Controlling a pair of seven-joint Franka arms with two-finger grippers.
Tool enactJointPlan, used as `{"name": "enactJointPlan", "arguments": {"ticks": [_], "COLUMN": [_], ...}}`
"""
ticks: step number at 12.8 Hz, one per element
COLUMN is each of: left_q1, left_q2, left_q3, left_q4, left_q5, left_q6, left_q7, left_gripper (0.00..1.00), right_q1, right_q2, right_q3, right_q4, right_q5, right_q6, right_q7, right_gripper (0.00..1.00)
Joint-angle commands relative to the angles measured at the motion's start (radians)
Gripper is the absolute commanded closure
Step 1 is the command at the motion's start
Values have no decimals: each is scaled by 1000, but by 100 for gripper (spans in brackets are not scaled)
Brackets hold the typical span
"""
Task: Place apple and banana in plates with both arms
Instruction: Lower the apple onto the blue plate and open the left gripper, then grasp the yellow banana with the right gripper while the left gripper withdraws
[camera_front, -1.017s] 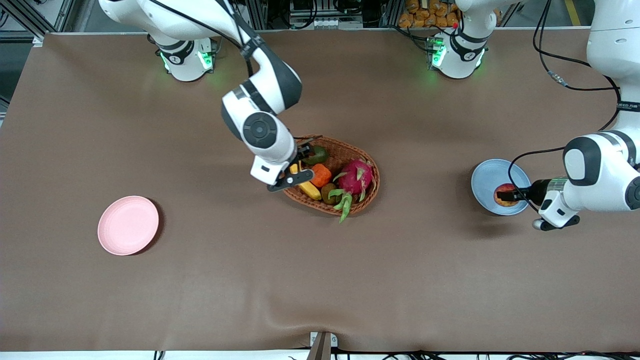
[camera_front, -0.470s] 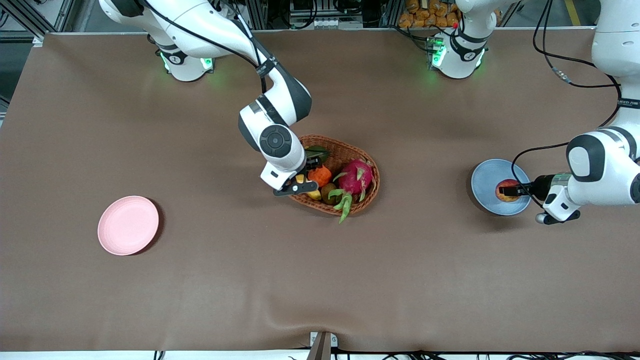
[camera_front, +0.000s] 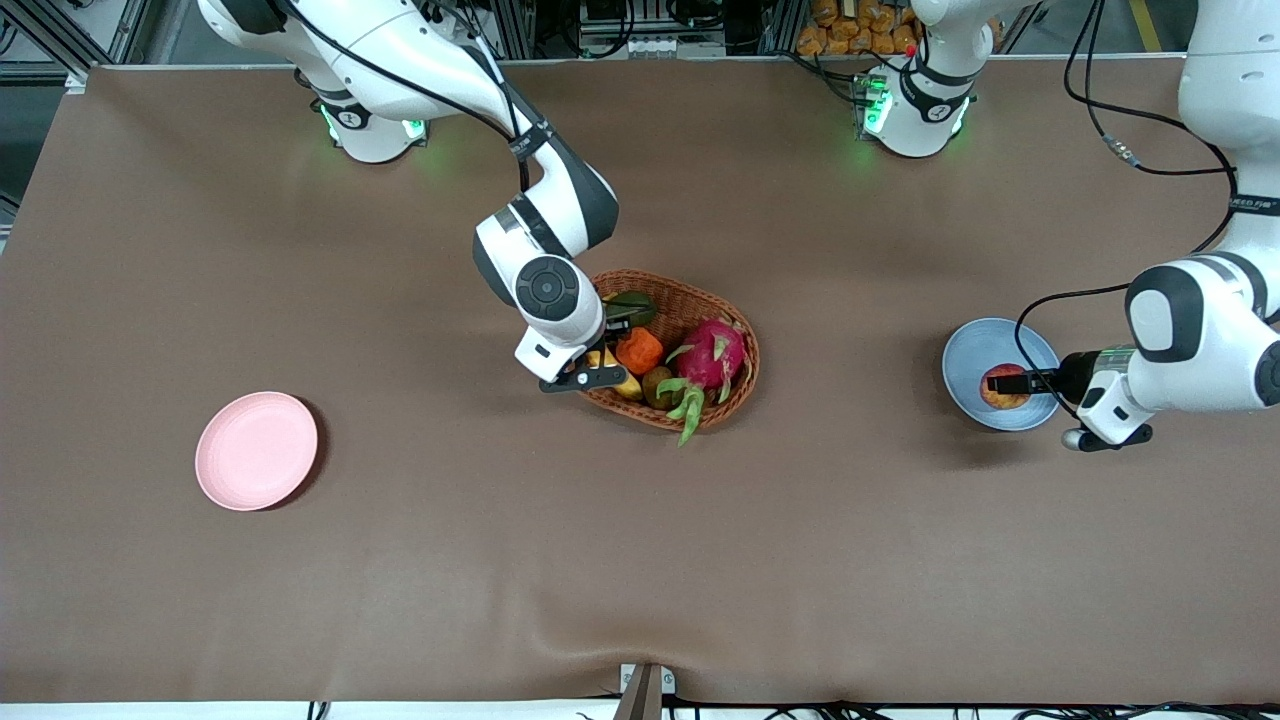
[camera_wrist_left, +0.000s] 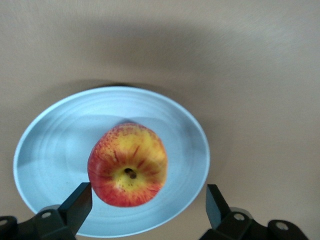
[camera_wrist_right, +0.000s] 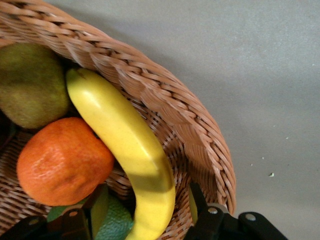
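The tabletop is covered in a matt brown sheet, faintly rippled along its near edge. The basket is coarse woven wicker. The blue plate looks smooth and matt with faint concentric rings; the pink plate is equally matt. The apple has a waxy, slightly glossy skin, the banana a smooth satin one, the orange fruit a dimpled peel. Black matt plastic forms the left fingers.

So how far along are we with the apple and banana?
Done: the apple sits in the blue plate, left tool open above it. In hand: right tool is down over the banana in the basket. Left: lift the banana and carry it to the pink plate.
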Motion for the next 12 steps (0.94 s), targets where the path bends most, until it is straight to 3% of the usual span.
{"name": "enactJointPlan", "arguments": {"ticks": [1,4,7,12], "left_q1": [2,1,2,2], "left_q2": [-129,-254,-396,-587], "left_q3": [-43,-87,-164,-230], "left_q4": [4,80,119,120], "left_q5": [-18,-15,-6,-2], "left_q6": [-76,-231,-363,-446], "left_q7": [-68,-98,-245,-396], "left_gripper": [0,0,0,0], "right_q1": [12,15,24,35], "right_q2": [-6,2,13,39], "right_q3": [-6,-6,-6,-6], "right_q4": [-31,-54,-72,-83], "right_q5": [-32,-32,-32,-30], "right_q6": [34,66,111,157], "right_q7": [25,25,27,27], "right_gripper": [27,27,27,27]}}
